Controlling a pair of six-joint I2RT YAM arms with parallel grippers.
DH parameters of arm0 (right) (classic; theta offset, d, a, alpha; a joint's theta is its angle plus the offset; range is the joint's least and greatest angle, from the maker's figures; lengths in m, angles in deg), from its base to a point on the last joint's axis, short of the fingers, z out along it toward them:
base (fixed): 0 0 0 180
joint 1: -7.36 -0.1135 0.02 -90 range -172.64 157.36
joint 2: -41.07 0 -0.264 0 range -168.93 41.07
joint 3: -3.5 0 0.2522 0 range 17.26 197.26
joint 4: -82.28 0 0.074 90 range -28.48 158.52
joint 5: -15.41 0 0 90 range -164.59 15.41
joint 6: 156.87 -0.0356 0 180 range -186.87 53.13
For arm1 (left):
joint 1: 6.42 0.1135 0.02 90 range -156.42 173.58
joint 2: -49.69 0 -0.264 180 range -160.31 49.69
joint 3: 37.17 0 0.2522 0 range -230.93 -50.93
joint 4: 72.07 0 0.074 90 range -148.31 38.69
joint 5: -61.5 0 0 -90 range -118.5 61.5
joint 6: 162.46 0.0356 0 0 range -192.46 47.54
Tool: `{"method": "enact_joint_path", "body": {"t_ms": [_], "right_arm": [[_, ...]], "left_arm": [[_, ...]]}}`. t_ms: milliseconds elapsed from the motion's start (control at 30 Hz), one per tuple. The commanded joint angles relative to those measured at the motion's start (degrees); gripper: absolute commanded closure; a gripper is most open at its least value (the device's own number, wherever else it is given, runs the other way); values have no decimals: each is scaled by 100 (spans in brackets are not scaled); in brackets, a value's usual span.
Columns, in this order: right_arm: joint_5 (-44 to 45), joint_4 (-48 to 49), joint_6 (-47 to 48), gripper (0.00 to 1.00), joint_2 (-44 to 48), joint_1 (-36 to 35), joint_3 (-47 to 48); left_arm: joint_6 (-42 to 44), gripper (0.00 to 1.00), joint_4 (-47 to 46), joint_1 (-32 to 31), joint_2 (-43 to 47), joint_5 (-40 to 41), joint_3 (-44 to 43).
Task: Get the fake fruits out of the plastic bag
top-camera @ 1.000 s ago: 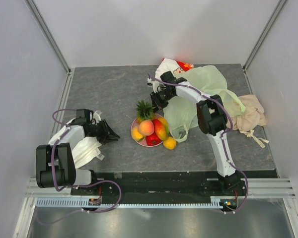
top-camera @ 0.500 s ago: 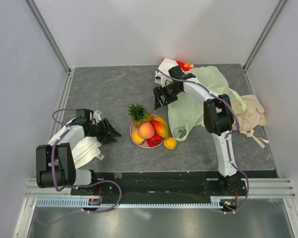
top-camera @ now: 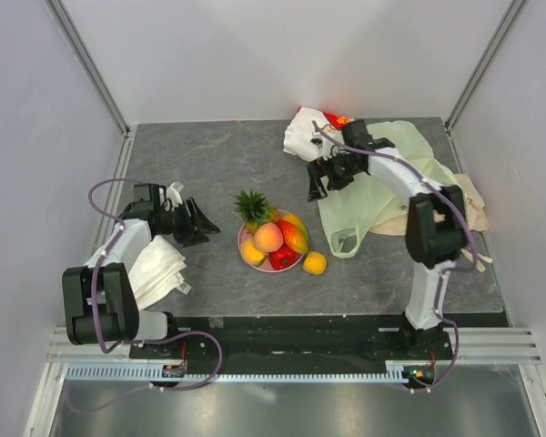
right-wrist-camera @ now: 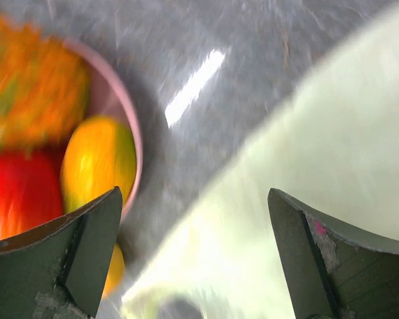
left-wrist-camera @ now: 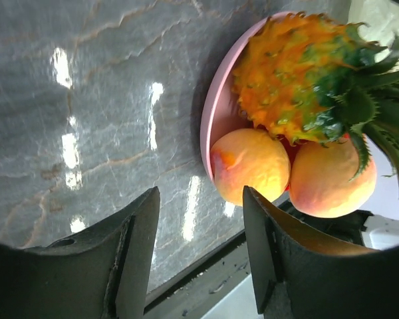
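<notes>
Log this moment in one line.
left hand: open, empty | right hand: open, empty, above plastic bag edge | fake fruits: piled on pink plate | orange: on table beside plate

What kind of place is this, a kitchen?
Most likely a robot test booth, not a kitchen: plain white walls box in a grey table, a left arm and a right arm are bolted at its near edge, and the fruits on the pink plate look like glossy plastic.

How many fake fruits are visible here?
7: pineapple, peach, two mangoes, red piece and yellow-orange fruit on the pink plate; one orange on the table beside it. Others may hide inside the bag.
</notes>
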Motion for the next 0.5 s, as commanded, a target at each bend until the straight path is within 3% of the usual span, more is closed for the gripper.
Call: {"method": "enact_joint_path", "body": {"t_ms": [0, 133, 233, 300, 467], "right_arm": [[-667, 722, 1277, 2, 1932, 214, -1218], [-1363, -99, 2366, 2, 3056, 196, -2228], [-1400, -595, 3465, 2, 3611, -31, -2991], [-1180, -291, 3782, 2, 4032, -460, -3685], [-477, 844, 3389, 2, 4325, -1025, -4629]], "left_arm": [[615, 39, 6, -20, 196, 98, -261], [905, 37, -2, -11, 294, 213, -332], [1020, 34, -20, 6, 329, 248, -332], [1072, 33, -20, -3, 329, 248, -367], [1152, 32, 103, 15, 337, 240, -455]]}}
